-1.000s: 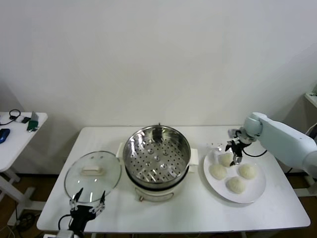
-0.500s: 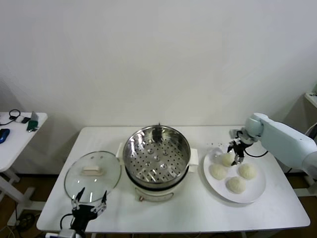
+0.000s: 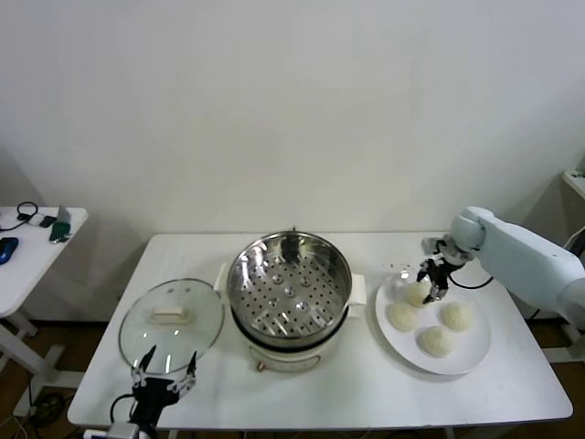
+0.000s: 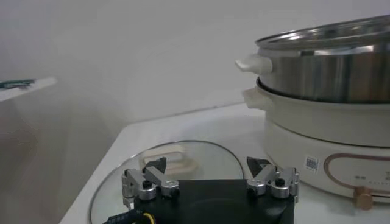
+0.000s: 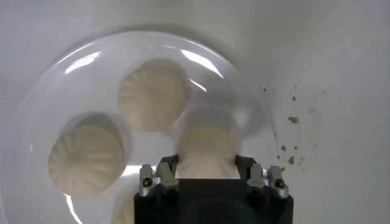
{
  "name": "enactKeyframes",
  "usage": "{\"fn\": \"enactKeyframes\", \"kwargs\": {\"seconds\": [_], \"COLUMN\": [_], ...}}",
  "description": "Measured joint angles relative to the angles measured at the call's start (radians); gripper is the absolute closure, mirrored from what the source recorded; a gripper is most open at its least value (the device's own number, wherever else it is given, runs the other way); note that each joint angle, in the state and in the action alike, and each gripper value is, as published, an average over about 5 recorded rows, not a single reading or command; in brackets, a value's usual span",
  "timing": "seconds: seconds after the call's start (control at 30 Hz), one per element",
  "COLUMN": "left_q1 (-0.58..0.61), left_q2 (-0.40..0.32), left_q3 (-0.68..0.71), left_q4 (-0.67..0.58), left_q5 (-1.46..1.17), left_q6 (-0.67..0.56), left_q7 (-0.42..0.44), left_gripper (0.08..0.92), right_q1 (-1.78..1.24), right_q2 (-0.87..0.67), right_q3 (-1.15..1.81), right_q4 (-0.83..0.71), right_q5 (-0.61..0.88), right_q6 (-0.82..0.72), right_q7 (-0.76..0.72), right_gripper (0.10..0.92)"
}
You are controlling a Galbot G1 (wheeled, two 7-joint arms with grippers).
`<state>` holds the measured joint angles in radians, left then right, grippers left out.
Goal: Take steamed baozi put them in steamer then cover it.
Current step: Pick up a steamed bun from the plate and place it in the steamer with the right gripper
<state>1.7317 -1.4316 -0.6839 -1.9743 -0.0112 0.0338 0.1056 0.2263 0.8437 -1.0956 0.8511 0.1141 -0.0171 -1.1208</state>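
Four off-white baozi lie on a white plate [image 3: 477, 350] at the table's right. My right gripper [image 3: 432, 278] is down on the farthest baozi [image 3: 417, 294]. In the right wrist view that baozi [image 5: 207, 146] fills the gap between the fingers, and the gripper [image 5: 207, 167] is still open around it. Three other baozi [image 5: 152, 97] [image 5: 85, 159] sit beside it on the plate. The steel steamer [image 3: 289, 283] stands open and empty at the centre. The glass cover [image 3: 171, 320] lies flat to its left. My left gripper [image 3: 164, 375] is open at the cover's near rim [image 4: 207, 155].
The steamer's cream base and handle [image 4: 329, 128] stand close to the left gripper. Crumbs [image 5: 292, 119] dot the table beside the plate. A small side table [image 3: 37, 229] with gadgets stands far left. A white wall is behind.
My right gripper has shifted only slightly over the farthest baozi. The left arm, the cover and the steamer have not moved.
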Motion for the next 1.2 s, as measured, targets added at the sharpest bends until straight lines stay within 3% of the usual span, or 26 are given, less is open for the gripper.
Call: {"fn": "enactKeyframes", "kwargs": {"seconds": [0.57, 0.9, 1.2], "left_q1": [0.015, 0.024, 0.026], "left_q2": [0.007, 0.019, 0.021], "left_q3": [0.000, -0.007, -0.020], "left_q4": [-0.021, -0.042, -0.051], "left_q5": [0.008, 0.020, 0.028], "left_q6": [-0.012, -0.010, -0.009], "left_q7": [-0.004, -0.004, -0.005], "left_gripper": [0.177, 0.177, 0.177], "right_q1": [0.467, 0.637, 0.630], "right_q2": [0.002, 0.159, 0.346], "right_q3": [-0.283, -0.327, -0.353], "right_q4": [0.252, 0.377, 0.372], "right_q5": [0.186, 0.222, 0.184], "right_q6": [0.122, 0.259, 0.373], "right_q7": [-0.054, -0.050, -0.021], "right_gripper": [0.380, 0.392, 0.397]}}
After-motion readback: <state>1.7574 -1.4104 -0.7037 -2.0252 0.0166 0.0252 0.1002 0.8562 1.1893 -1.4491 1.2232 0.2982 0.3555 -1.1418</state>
